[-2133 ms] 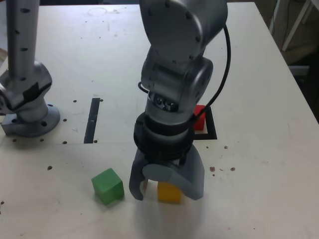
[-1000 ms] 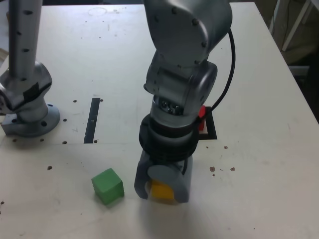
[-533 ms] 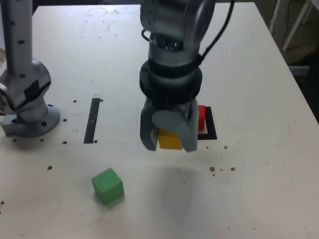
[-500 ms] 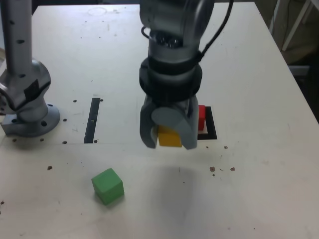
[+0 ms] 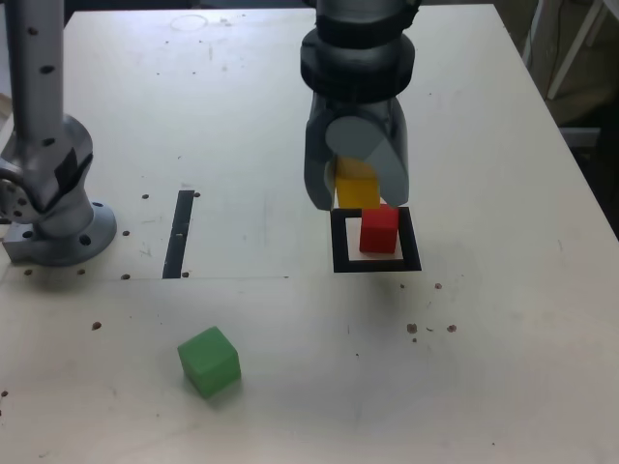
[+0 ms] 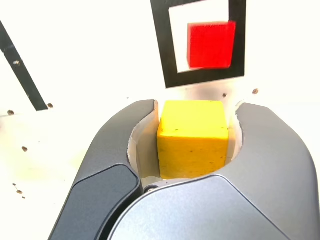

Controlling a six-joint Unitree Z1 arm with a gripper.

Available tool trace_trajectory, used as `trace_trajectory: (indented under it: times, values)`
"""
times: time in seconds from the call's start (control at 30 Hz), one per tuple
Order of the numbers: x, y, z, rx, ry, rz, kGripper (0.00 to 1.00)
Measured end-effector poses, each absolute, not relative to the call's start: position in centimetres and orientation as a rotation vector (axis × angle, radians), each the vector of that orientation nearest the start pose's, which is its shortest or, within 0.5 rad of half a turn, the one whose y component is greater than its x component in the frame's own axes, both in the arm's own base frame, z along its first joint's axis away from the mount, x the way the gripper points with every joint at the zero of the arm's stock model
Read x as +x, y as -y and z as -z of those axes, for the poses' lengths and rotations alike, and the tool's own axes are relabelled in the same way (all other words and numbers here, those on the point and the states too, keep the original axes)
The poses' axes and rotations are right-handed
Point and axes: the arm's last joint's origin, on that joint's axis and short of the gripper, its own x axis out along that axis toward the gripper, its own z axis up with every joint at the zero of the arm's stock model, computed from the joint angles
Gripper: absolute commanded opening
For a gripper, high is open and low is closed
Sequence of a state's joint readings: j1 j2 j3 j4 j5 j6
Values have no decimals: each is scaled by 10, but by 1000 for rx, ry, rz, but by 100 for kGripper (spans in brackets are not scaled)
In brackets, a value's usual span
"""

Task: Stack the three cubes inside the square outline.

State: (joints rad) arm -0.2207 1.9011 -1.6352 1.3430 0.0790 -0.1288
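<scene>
The green cube (image 5: 209, 361) lies untouched on the tabletop (image 5: 503, 319), well apart from the square outline (image 5: 376, 265) and nearer to the camera. Earlier I lifted the yellow cube (image 5: 356, 184) off the tabletop; the jaws of the gripper (image 5: 355, 179) are clenched on it, just behind the outline. The red cube (image 5: 378, 230) sits inside the outline, so I judge the second level comes next.
</scene>
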Motion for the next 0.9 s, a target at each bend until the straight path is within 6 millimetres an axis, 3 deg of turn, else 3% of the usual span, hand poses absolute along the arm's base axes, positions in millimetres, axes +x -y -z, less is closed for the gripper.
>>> trace_trajectory:
  times: [0.33, 0.9]
  values:
    - [352, 39, -296, 122, -1622, 30, 33]
    - [370, 31, -270, 91, -1660, 48, 33]
